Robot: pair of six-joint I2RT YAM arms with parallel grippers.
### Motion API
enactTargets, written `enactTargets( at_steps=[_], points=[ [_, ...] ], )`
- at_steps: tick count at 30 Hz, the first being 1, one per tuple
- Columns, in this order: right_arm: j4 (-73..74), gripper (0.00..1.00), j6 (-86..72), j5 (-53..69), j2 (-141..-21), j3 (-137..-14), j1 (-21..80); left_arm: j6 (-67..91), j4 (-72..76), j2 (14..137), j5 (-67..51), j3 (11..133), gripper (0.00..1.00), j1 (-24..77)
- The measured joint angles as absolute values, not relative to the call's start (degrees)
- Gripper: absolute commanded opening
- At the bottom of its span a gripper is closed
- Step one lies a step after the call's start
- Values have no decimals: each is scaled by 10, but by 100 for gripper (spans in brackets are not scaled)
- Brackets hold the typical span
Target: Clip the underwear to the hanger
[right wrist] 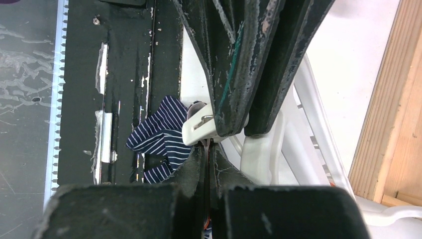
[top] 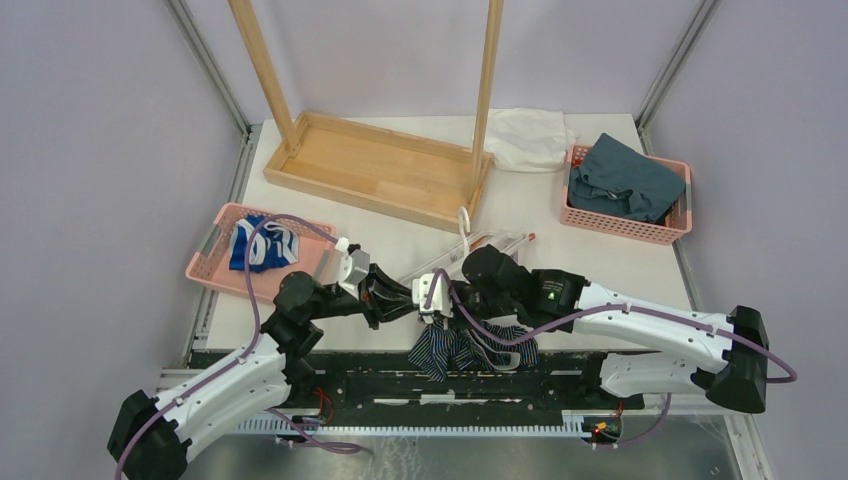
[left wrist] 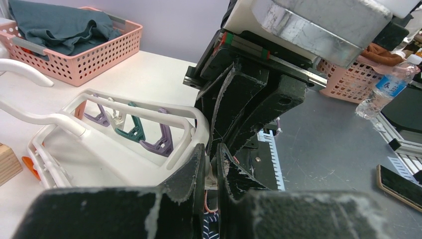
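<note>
Underwear [top: 470,348] is being gripped at a gathered edge by the right gripper [right wrist: 206,149]. Its fingers are being pressed flat together on the striped cloth, seemingly so that a thin fold is being offered to a white clip [right wrist: 199,127] just above them. That clip is being squeezed by the left gripper [left wrist: 211,155], whose fingers are being held narrow around the clip's body, probably to spread its mouth for the cloth. Whether the mouth is actually being opened cannot be told.

The two grippers are being held nose to nose at the near corner of the hanger [left wrist: 196,130], which is being held up off the table [top: 580,250], likely so that its clips are being made reachable from the side.

In the top view the rest of the underwear is being draped at 6 o'clock of the meeting point, over the table's near edge. It is bunched, with its long axis running roughly from 9 to 3 o'clock and its gripped edge pointing up toward 11 o'clock. The hanger's long axis is being held from about 8 to 2 o'clock, with its hook pointing toward 12 o'clock.
</note>
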State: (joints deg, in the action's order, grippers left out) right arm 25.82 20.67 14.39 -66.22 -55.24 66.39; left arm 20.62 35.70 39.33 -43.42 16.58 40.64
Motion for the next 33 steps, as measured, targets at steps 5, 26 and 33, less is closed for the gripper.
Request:
enactTargets(
  at_steps=[5, 26, 33],
  points=[
    [257, 0, 198, 136, -662, -552, 664, 206, 357, 393, -432, 166, 3, 406],
    [257, 0, 156, 128, -663, -553, 664, 206, 357, 393, -426, 166, 3, 406],
    [258, 0, 147, 128, -653, -554, 664, 206, 357, 393, -426, 166, 3, 406]
  ],
)
